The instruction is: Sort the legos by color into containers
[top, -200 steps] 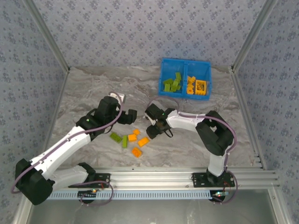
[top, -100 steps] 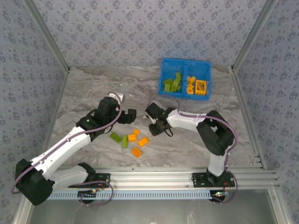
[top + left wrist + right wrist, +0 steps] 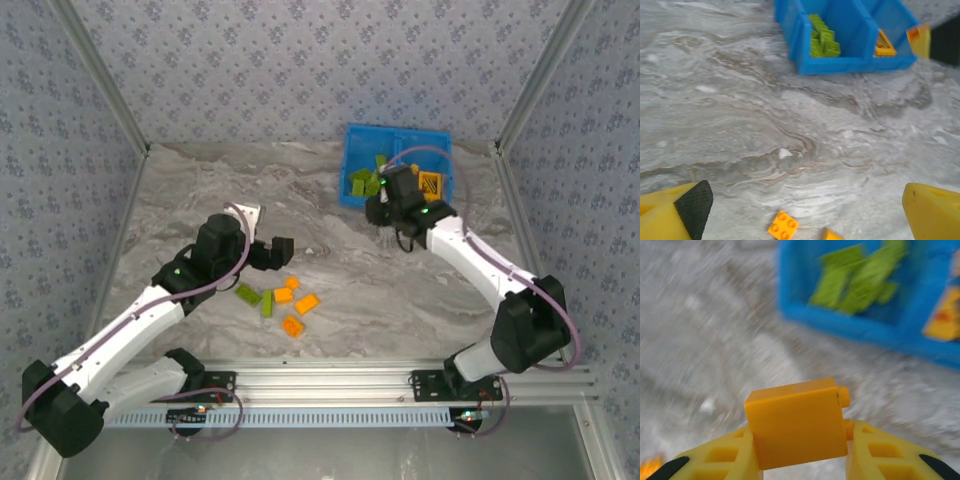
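Carrying an orange brick to the bin's orange side

Top view: the right hand [image 3: 380,208] hangs at the near left corner of the bin [image 3: 352,133], over the bench [image 3: 200,200] just beside the green compartment. The orange compartment lies to the right, past the divider, so the drop should wait until the hand is over that side. The left hand [image 3: 281,250] hovers above the loose bricks [image 3: 283,296], four orange and two green.

Left wrist: its fingers [image 3: 932,212] stand wide apart with nothing between them. Green bricks [image 3: 821,42] lie in the bin's left half.

Right wrist: the fingers [image 3: 885,455] pinch an orange brick [image 3: 797,422] by its studded top and base, studs pointing right. The background is blurred. Best, I judge, to carry it over the wall, come low above the orange pile, and only then let go, so it cannot bounce out.
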`<move>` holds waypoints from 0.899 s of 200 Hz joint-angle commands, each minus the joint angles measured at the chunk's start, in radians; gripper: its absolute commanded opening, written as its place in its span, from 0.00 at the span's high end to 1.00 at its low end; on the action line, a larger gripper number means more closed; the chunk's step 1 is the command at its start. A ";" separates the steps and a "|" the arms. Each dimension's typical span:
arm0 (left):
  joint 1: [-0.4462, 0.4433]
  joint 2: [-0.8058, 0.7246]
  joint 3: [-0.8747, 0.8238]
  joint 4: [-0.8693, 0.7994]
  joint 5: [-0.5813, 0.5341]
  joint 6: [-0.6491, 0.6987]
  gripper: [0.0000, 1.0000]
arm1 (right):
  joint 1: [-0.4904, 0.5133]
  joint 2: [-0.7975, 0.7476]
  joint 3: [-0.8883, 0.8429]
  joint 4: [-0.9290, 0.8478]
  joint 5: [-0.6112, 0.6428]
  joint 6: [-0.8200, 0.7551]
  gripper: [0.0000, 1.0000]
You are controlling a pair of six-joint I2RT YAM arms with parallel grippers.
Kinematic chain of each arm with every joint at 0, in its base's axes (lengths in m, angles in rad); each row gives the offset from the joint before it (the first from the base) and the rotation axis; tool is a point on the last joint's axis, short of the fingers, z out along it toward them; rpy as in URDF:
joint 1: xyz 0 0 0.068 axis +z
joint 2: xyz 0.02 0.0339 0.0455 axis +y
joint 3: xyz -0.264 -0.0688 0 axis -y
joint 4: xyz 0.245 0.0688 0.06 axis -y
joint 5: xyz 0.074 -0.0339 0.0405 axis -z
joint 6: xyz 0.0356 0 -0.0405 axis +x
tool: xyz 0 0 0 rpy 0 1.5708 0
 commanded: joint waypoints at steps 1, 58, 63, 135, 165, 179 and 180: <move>-0.005 -0.039 -0.012 0.068 0.109 0.023 0.01 | -0.113 0.086 0.096 0.041 0.029 0.048 0.68; -0.008 -0.087 -0.025 0.023 0.069 0.020 0.01 | -0.294 0.584 0.608 -0.093 0.031 0.098 0.70; -0.008 -0.089 -0.025 0.016 0.064 0.017 0.01 | -0.298 0.628 0.659 -0.114 0.032 0.098 0.70; -0.006 -0.121 -0.046 -0.016 -0.012 -0.009 0.01 | -0.312 0.894 1.041 -0.302 0.011 0.091 0.39; -0.007 -0.097 -0.046 -0.052 -0.143 -0.065 0.01 | -0.308 0.800 0.964 -0.275 -0.005 0.091 0.36; -0.006 -0.077 -0.048 -0.066 -0.172 -0.072 0.01 | -0.303 0.730 0.886 -0.238 -0.009 0.087 0.35; -0.007 -0.076 -0.049 -0.066 -0.172 -0.072 0.01 | -0.302 0.723 0.878 -0.235 -0.010 0.087 0.35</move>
